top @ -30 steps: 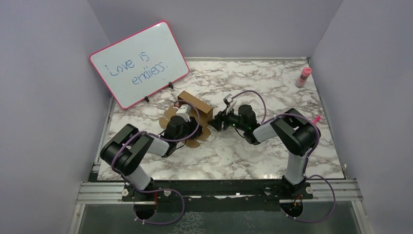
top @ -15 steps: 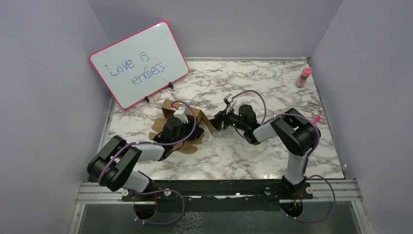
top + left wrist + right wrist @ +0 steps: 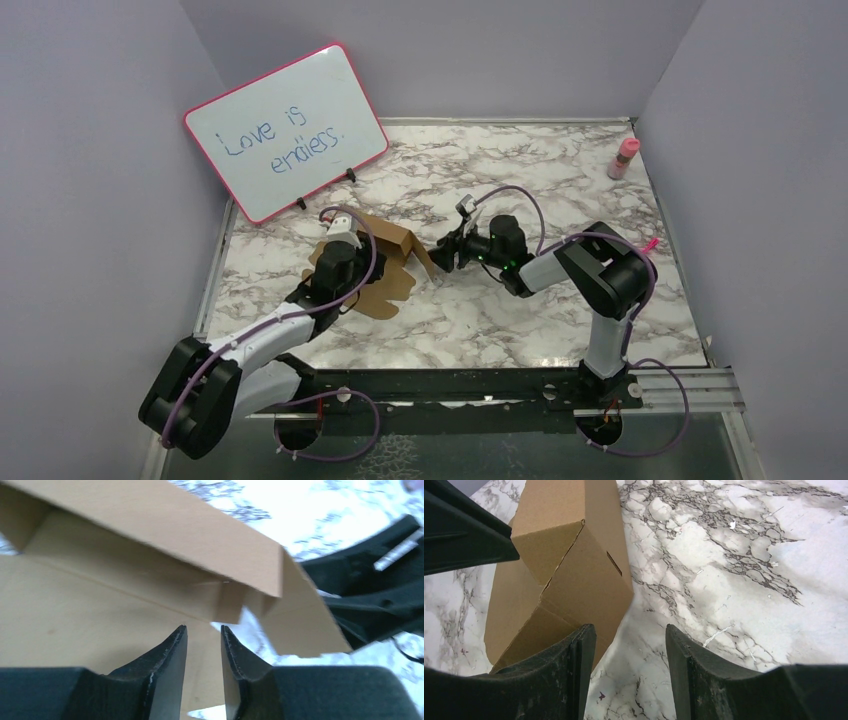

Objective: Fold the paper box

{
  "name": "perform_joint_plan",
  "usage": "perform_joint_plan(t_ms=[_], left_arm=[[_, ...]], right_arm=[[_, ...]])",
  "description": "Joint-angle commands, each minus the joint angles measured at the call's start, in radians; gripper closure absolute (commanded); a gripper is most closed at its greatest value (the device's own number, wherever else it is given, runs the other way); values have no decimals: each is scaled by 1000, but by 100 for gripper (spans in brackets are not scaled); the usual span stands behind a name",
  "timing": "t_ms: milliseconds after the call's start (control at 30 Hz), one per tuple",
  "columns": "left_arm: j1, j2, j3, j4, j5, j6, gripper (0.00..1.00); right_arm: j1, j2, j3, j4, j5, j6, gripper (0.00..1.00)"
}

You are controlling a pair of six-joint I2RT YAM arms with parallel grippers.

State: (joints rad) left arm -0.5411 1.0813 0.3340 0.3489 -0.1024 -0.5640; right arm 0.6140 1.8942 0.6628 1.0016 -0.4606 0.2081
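The paper box [image 3: 390, 280] sits half-raised nearer the counter's [image 3: 560, 300] left edge. The left claw [image 3: 203, 630] is narrowly parted over its flat panel. The right claw [image 3: 629, 630] gapes wide, holding nothing, at its right flap edge.

Legend: my left arm [image 3: 265, 340] and my right arm [image 3: 610, 272] are built of black joint housings joined by pale grey links, each trailed by a looping purple cable [image 3: 510, 188]. My left gripper [image 3: 202, 630] and right gripper [image 3: 629, 628] each carry two black wedge fingers [image 3: 574, 675] with matte, scuffed faces. A white camera block [image 3: 341, 224] tops my wrist.
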Motion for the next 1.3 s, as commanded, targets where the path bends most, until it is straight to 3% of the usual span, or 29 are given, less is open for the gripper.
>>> perform_joint_plan(t_ms=[0, 267, 700, 1267], left_arm=[[40, -4, -23, -163, -164, -30, 69], [75, 140, -14, -134, -83, -80, 70], [71, 183, -24, -82, 87, -124, 70], [15, 236, 13, -73, 154, -123, 70]], right_arm=[[1, 20, 15, 28, -40, -22, 41], [3, 17, 12, 25, -66, -27, 40], [22, 37, 55, 22, -71, -17, 34], [37, 91, 73, 87, 17, 16, 24]])
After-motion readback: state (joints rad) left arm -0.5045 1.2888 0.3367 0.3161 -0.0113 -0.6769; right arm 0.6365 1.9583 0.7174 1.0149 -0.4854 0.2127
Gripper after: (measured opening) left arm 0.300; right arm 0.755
